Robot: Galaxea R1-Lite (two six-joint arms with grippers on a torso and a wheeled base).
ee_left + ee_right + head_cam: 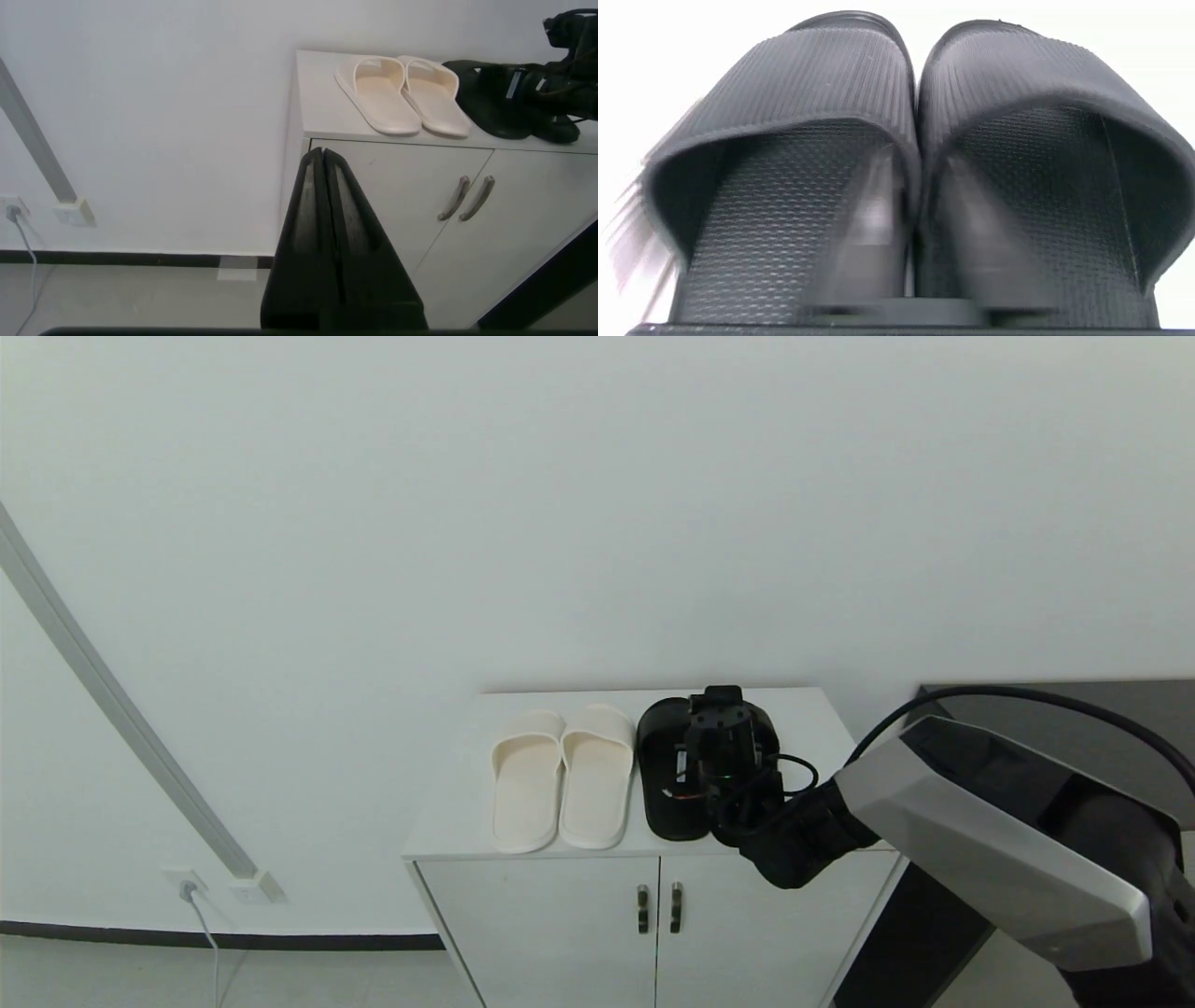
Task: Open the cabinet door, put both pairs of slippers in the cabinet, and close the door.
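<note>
Head view shows the right gripper on the black slippers, at 3 o'clock from the white slippers on the cabinet; I cannot tell if it grips, and I think the shut doors need opening next.

I am looking into a plain, sparsely furnished indoor room, and nothing is telling me whether it is a home or a test room. A bare white wall is filling most of the head view. A grey cable channel is running down it at a slant to a wall socket, where a cord is hanging toward the pale floor. A black skirting strip is lining the wall's foot. A low white cabinet with two doors and paired metal handles is standing against the wall, carrying white slippers and black slippers, which is giving it an entryway feel. A dark table is standing just beside it.
</note>
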